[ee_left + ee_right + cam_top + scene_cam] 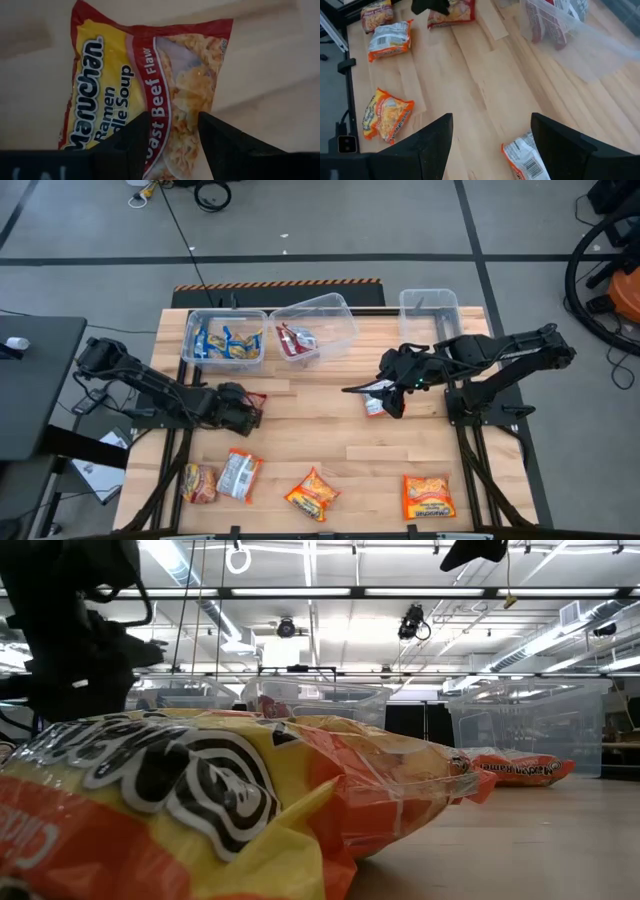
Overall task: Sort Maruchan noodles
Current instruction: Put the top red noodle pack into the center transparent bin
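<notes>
My left gripper (248,410) is at the table's left middle, part open over a red-and-yellow Maruchan roast beef packet (150,70), which also shows in the high view (257,401). My right gripper (490,145) is open and empty above the table's right middle (372,388). A silver-backed packet (524,160) lies flat on the table just under it. Several more packets lie flat along the near edge: a dark red one (198,483), a silver-backed one (240,475), an orange-yellow one (312,495) and an orange one (428,498). My left gripper's two fingers are apart above the roast beef packet and do not hold it. The fingers slant down from the table's left side. The packet is not lifted clear of the table.
Three clear tubs stand along the far edge: the left one (225,340) holds blue-yellow packets, the tilted middle one (312,330) holds red packets, and the right one (430,308) shows nothing inside. Bare wood lies between the arms in the table's middle.
</notes>
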Controlling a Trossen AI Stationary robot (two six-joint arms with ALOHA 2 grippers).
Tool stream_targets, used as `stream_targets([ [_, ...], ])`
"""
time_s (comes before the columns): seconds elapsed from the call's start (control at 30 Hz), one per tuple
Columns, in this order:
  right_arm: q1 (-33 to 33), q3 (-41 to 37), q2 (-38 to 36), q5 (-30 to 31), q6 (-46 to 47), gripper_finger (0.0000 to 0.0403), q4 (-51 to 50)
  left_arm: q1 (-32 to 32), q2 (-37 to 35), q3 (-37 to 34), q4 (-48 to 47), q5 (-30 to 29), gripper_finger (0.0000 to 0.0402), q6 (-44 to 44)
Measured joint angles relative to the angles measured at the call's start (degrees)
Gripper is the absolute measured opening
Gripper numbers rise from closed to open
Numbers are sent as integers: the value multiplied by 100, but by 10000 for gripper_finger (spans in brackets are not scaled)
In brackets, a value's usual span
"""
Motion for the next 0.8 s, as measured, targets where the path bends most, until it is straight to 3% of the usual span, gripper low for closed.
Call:
stream_targets([
  [0.2, 107, -1, -2, -11, 117, 272, -11, -132, -181, 470, -154, 729, 174, 983],
  [0.4, 135, -1, 0, 48, 123, 272, -35, -270, -374, 1406, -784, -244, 174, 1596],
  [0.6, 135, -1, 0, 255, 123, 272, 4, 165, -212, 1194, -1039, -147, 187, 1174],
  [0.8, 135, -1, 2, 252, 60, 272, -2, 449, 14, 1094, -535, 420, 224, 3511],
])
